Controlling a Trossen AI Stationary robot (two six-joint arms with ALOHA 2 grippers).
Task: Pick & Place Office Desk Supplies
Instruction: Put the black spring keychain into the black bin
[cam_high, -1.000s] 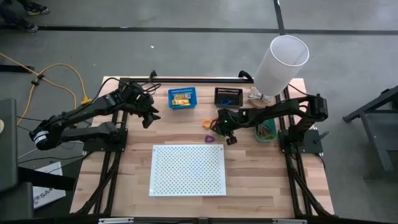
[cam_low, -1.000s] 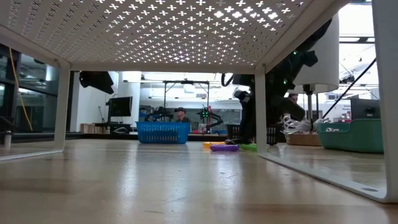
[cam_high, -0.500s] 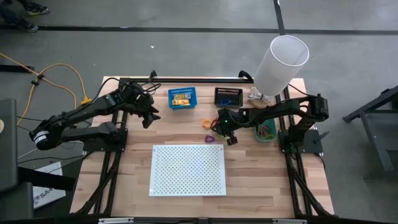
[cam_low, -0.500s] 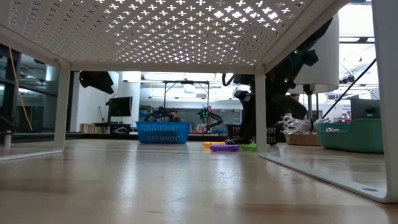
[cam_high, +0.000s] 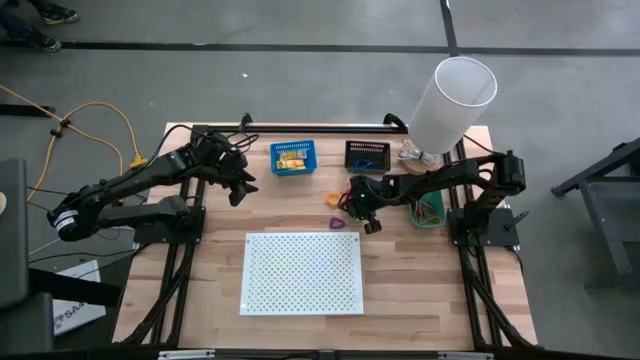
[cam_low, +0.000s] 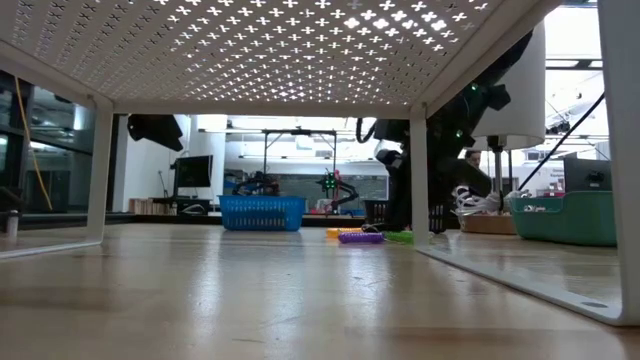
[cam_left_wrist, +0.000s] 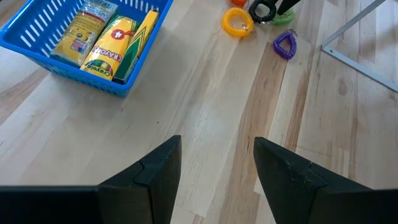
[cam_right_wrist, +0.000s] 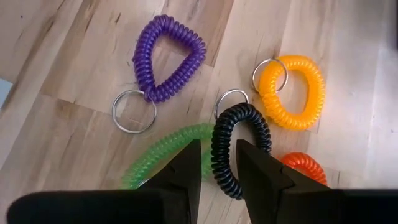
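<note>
Yellow-orange packets (cam_left_wrist: 102, 38) in blue bin (cam_left_wrist: 37, 48); left claw (cam_left_wrist: 214, 165) spread, right claw (cam_right_wrist: 217, 167) straddling black coil loop (cam_right_wrist: 239, 146).

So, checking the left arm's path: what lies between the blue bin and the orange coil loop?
Only bare wood. The left wrist view shows the blue bin and the orange coil loop apart, with empty table between; the left gripper hovers open.
</note>
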